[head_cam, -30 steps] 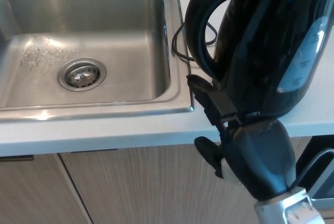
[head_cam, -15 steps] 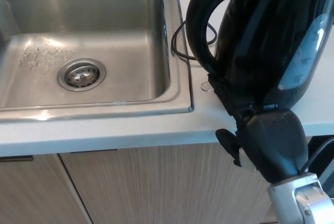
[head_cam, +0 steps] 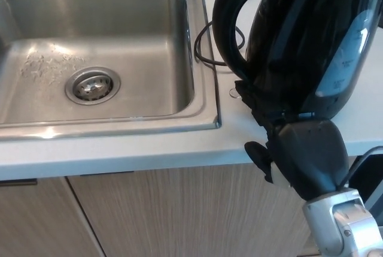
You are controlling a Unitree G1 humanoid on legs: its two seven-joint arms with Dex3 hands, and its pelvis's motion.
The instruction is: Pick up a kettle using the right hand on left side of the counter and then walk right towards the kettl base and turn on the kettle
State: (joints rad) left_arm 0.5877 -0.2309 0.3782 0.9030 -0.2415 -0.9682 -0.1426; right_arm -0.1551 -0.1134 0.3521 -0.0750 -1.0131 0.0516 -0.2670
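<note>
Black kettle (head_cam: 305, 41) fills the upper right, its base just above the right hand (head_cam: 299, 149), whose fingers (head_cam: 254, 98) press its lower side; their grip cannot be told. Left of the fingers, the bench (head_cam: 119, 155) and steel sink (head_cam: 143, 35).

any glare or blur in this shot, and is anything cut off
Head view: sharp overall; soft glare streaks on the stainless steel sink walls and reflections on the glossy black electric kettle, whose top and right side are cropped by the frame; the black right hand beneath it sits in shadow, its fingers hard to read.
</note>
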